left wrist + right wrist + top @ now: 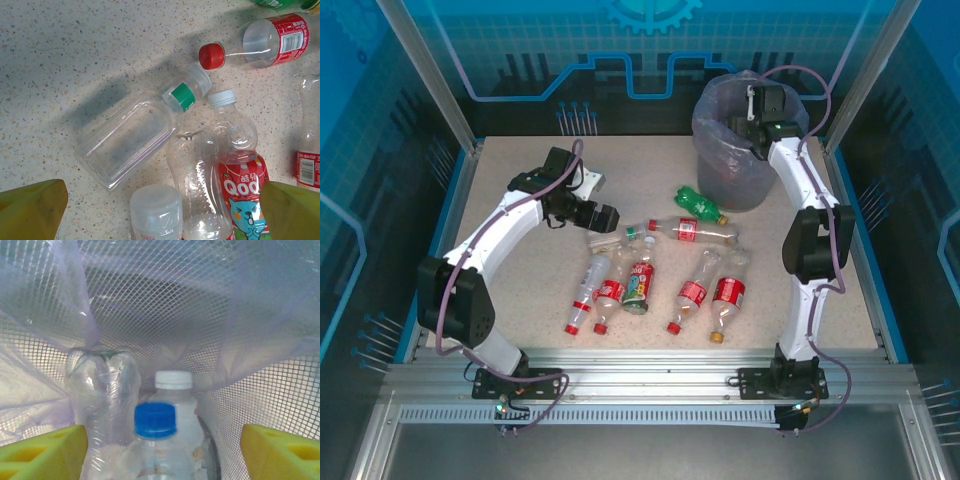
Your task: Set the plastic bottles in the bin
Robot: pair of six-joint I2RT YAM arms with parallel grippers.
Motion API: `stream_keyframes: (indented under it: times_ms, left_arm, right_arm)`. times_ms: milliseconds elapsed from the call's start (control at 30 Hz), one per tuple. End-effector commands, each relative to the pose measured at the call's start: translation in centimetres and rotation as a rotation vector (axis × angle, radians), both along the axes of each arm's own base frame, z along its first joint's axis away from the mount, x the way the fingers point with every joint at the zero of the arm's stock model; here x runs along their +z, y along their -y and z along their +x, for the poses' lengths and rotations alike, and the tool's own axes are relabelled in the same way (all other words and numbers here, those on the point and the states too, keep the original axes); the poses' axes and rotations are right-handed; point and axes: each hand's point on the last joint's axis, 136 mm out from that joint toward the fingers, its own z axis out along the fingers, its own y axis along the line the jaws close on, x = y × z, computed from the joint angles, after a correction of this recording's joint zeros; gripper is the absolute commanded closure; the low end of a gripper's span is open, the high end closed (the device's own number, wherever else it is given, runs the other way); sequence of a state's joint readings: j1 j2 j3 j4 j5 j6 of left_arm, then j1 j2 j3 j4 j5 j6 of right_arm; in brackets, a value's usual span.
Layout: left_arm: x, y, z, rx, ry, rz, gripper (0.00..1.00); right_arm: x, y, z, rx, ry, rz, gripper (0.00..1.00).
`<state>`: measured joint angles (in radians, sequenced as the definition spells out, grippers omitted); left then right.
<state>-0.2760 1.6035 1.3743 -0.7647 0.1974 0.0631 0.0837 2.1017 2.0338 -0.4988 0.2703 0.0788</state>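
Several plastic bottles (640, 285) lie in the middle of the table, mostly red-labelled, with a green one (700, 205) by the bin (720, 175). My left gripper (607, 216) hovers at the pile's left end, open. In the left wrist view its yellow fingers (32, 207) straddle a frosted bottle (155, 210), a clear bottle (197, 185) and a red Qoo bottle (242, 182). My right gripper (760, 108) hangs over the lavender-lined bin, open. Between its yellow fingers (42, 452) a blue-capped bottle (155, 420) shows loose inside the bin, beside a white-capped one (173, 382).
A flat clear bottle with a green band (130, 137) and a red-capped bottle (260, 45) lie beyond the left fingers. Inside the bin a crushed clear bottle (102, 390) leans on the bag and mesh wall (190, 305). Blue panels wall the table.
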Motion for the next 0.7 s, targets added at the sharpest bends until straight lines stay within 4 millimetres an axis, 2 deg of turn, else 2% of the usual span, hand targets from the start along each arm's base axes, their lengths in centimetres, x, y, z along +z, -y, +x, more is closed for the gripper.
stream_keyframes:
  times_ms: [0, 200, 400, 467, 600, 667]
  left_arm:
    - [0.6, 0.0, 0.2, -0.023, 0.011, 0.023, 0.01]
    - [0.5, -0.1, 0.1, -0.023, 0.006, 0.027, 0.01]
    - [0.2, -0.3, 0.0, -0.019, -0.011, 0.04, 0.01]
    - [-0.1, -0.3, 0.0, -0.018, -0.022, 0.046, 0.01]
    - [-0.5, -0.6, 0.0, -0.015, -0.04, 0.067, 0.01]
    - [-0.8, -1.1, -0.1, -0.009, -0.05, 0.096, 0.01]
  right_arm:
    - [2.6, 0.6, -0.2, 0.0, 0.031, 0.009, 0.16]
    - [6.2, 0.3, -1.3, 0.025, 0.075, 0.015, 0.14]
    - [10.6, -0.1, -3.3, 0.054, 0.137, 0.036, 0.12]
    - [12.3, -0.3, -4.4, 0.062, 0.163, 0.047, 0.11]
    - [14.5, -1.0, -7.1, 0.087, 0.187, 0.075, 0.09]
    - [14.8, -1.9, -8.9, 0.107, 0.189, 0.089, 0.08]
